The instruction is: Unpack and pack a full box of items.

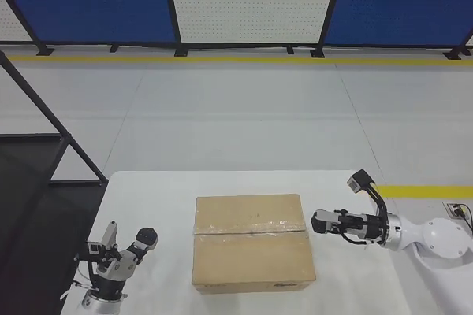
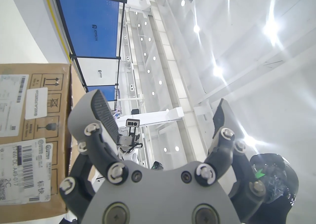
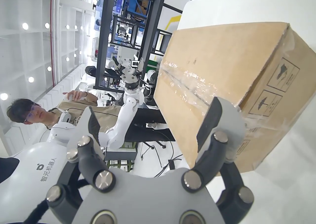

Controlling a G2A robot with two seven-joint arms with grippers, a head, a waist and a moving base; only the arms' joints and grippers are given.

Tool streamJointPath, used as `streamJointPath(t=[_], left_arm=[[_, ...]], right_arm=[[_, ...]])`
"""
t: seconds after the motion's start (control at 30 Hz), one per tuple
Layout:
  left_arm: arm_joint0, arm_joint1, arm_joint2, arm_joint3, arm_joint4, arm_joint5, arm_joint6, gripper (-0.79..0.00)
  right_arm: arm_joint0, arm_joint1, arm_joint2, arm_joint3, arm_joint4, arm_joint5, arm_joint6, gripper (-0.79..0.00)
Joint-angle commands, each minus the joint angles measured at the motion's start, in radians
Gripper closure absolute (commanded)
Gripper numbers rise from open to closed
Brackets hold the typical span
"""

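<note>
Box: a closed cardboard box (image 1: 252, 242) sits flat near the middle of the white surface (image 1: 142, 197), with its long sides running left to right.
Tape: a clear strip of tape (image 1: 252, 228) runs along the top seam from end to end, and the flaps are down.
Labels: white stickers (image 2: 24, 168) and printed handling symbols are on the box's left end.
Left gripper: the left gripper (image 1: 128, 240) stands near the front left corner of the surface, well apart from the box, and points upward.
Left fingers: its fingers (image 2: 103, 111) are spread wide with nothing between them.
Right gripper: the right gripper (image 1: 317, 223) lies level just beside the box's right end, about in line with the taped seam, and points at the box.
Right fingers: its fingers (image 3: 209, 121) are spread apart and hold nothing.
Around: a black metal frame (image 1: 31, 138) stands off the left side of the surface, and a yellow floor line (image 1: 236, 58) runs before the blue and white panels (image 1: 94, 22).
</note>
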Motion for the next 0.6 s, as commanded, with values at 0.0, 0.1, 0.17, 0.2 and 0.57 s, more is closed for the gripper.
streamJointPath(t=[0.0, 0.1, 0.17, 0.2, 0.57], left_arm=[[0.007, 0.000, -0.006, -0.001, -0.003, -0.001, -0.005, -0.785], [0.012, 0.000, -0.006, -0.006, -0.003, 0.000, -0.008, -0.785], [0.012, 0.000, 0.000, -0.011, 0.001, 0.001, -0.009, -0.785], [0.011, -0.001, 0.003, -0.014, 0.004, 0.002, -0.009, -0.785], [0.017, -0.002, 0.017, -0.020, 0.023, -0.002, -0.008, -0.785]], right_arm=[[0.005, -0.001, -0.002, 0.011, -0.005, 0.007, 0.012, -0.785], [0.005, -0.004, -0.010, 0.028, -0.010, 0.019, 0.010, -0.785], [0.003, -0.008, -0.018, 0.036, -0.004, 0.017, 0.014, -0.785], [0.003, -0.009, -0.021, 0.042, -0.004, 0.015, 0.013, -0.785], [0.022, -0.030, -0.065, 0.102, -0.023, 0.026, -0.011, -0.785]])
